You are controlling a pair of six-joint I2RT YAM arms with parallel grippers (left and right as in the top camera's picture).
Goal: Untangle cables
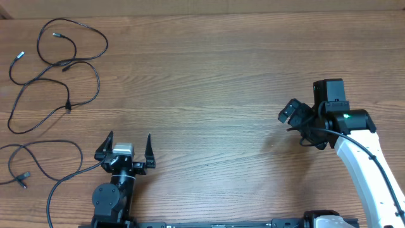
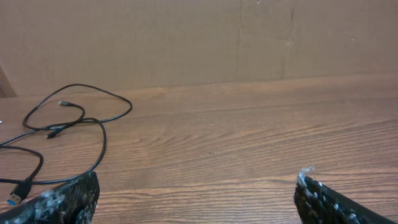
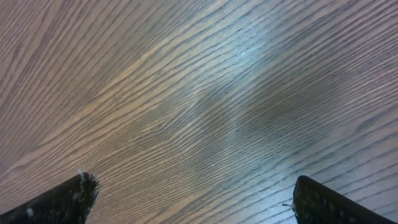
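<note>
Several thin black cables lie in loose overlapping loops at the table's far left, with small plug ends showing. One more loop lies at the front left. My left gripper stands open near the front edge, to the right of the loops and touching none. The left wrist view has the cables ahead and to the left, beyond the left fingertip; nothing lies between the jaws of the left gripper. My right gripper hangs open over bare wood on the right side; the right gripper holds nothing.
The wooden table spans the whole view. A brown cardboard wall stands behind the table in the left wrist view. A thicker black wire runs from the left arm's base toward the front-left loop.
</note>
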